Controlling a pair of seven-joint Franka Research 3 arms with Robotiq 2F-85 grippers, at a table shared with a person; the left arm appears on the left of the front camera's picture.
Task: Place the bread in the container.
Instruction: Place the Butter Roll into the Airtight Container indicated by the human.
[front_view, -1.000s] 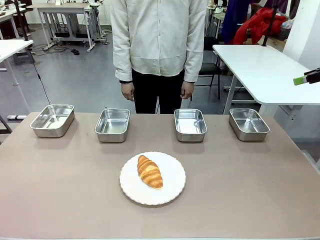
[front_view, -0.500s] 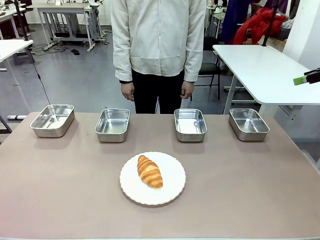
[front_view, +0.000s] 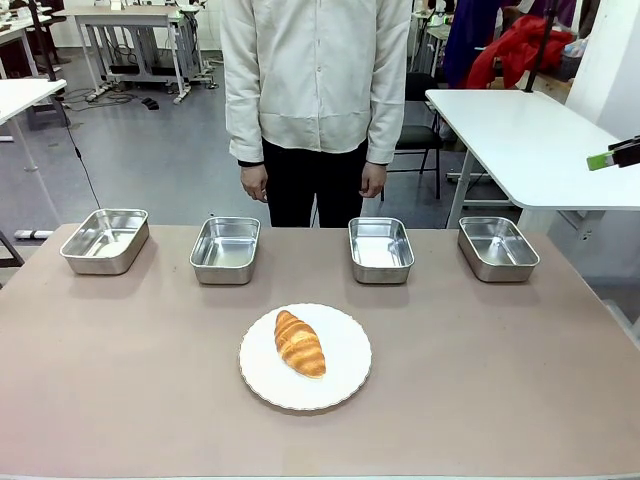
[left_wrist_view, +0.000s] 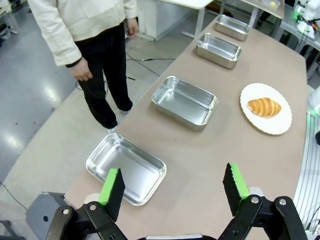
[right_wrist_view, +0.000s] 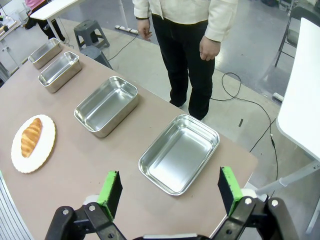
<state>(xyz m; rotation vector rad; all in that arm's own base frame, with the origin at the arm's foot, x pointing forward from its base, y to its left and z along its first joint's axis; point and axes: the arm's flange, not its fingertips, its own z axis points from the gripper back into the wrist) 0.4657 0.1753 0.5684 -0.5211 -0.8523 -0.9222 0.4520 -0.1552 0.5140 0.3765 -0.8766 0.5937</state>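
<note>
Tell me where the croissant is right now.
In the front view the croissant lies on the white plate at mid-table, on the robot's side of the left-middle pan and the right-middle pan.

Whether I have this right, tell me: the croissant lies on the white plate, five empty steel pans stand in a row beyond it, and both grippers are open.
Not five: the front view shows four empty steel pans beyond the white plate. The croissant lies on it, and the left gripper and right gripper are open.

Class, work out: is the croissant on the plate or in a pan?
On the plate: the croissant lies on it, outside every pan.
</note>
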